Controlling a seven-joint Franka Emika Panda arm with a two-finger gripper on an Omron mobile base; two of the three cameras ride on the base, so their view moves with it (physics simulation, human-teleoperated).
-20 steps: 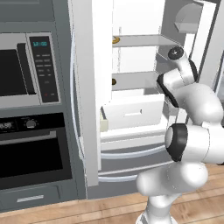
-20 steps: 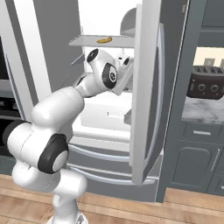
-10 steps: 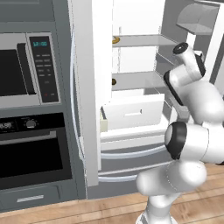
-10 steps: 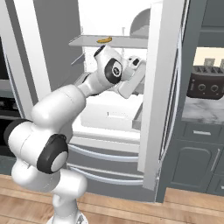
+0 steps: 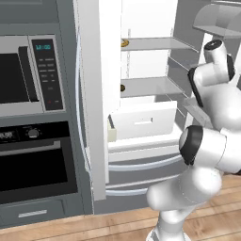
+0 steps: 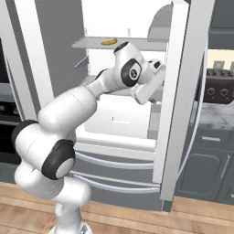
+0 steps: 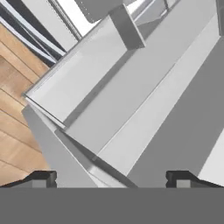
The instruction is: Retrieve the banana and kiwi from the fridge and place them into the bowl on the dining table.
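Banana [image 6: 109,42] on upper fridge [image 5: 94,117] shelf; pincer [image 7: 111,177] open.

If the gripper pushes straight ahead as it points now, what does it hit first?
Probably the inside of the open grey steel fridge door: the open gripper faces its grey shelf ledges close ahead, though depth is unclear.

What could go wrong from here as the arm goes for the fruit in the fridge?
The open gripper sits close against the inside of the right fridge door, so swinging toward the shelves could clip it. The banana lies on the top shelf and the kiwi on the shelf below, near the left door; reaching there looks tight.
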